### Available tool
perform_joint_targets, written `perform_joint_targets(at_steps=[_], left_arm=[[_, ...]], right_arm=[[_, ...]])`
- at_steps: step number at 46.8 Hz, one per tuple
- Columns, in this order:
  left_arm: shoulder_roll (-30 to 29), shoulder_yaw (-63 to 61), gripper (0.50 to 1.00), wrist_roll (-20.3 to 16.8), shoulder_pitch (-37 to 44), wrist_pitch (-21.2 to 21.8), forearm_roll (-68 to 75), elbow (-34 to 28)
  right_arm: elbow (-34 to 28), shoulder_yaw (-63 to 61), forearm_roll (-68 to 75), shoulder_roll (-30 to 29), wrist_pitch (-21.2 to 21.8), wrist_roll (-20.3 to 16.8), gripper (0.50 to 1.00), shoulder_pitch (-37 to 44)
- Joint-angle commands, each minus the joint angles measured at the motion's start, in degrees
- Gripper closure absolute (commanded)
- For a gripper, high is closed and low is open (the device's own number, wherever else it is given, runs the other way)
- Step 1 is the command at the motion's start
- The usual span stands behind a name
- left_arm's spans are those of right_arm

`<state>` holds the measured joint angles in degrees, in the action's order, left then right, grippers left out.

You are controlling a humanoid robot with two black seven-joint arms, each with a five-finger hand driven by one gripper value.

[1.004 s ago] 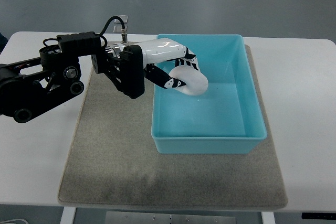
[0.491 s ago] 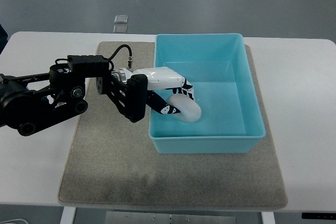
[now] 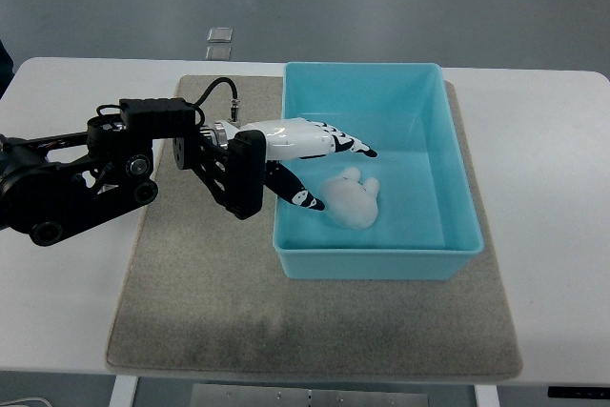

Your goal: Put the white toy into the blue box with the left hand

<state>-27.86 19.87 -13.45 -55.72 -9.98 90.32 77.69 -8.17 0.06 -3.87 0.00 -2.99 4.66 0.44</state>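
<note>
Your left hand [image 3: 319, 154] has just let go: half a second ago it gripped the white toy [image 3: 351, 200], now its fingers [image 3: 353, 146] stretch flat and empty. The toy lies on the blue box [image 3: 457, 188] floor, so placement looks done.

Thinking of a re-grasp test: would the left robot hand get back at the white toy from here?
Probably yes: the left robot hand is open just beside the white toy inside the blue box, nothing between them.

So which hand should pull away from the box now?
The left hand. It's the only one showing, with fingers spread open above the white toy, which lies inside the blue box. The right hand isn't visible.
</note>
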Motion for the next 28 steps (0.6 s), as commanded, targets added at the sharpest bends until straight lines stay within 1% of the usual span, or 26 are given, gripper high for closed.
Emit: perform_joint_targets(at_steps=[1, 6, 12, 21, 28], left_arm=[[-0.1, 1.7, 0.51, 0.0, 0.1, 0.6, -0.5, -0.1], [0.1, 6.1, 0.51, 0.0, 1.2, 1.5, -4.8, -0.3], [0.2, 11.7, 0.51, 0.0, 1.7, 3.7, -16.0, -1.1], [0.4, 14.3, 0.51, 0.0, 1.5, 6.1, -31.8, -8.2], [0.3, 15.6, 0.51, 0.1, 1.6, 11.8, -44.0, -13.6]], right_arm=[[0.0, 0.0, 0.0, 0.0, 0.0, 0.0, 0.564, 0.0], [0.0, 0.0, 0.0, 0.0, 0.0, 0.0, 0.564, 0.0], [0.0, 0.0, 0.0, 0.0, 0.0, 0.0, 0.564, 0.0], [0.0, 0.0, 0.0, 0.0, 0.0, 0.0, 0.564, 0.0], [0.0, 0.0, 0.0, 0.0, 0.0, 0.0, 0.564, 0.0]])
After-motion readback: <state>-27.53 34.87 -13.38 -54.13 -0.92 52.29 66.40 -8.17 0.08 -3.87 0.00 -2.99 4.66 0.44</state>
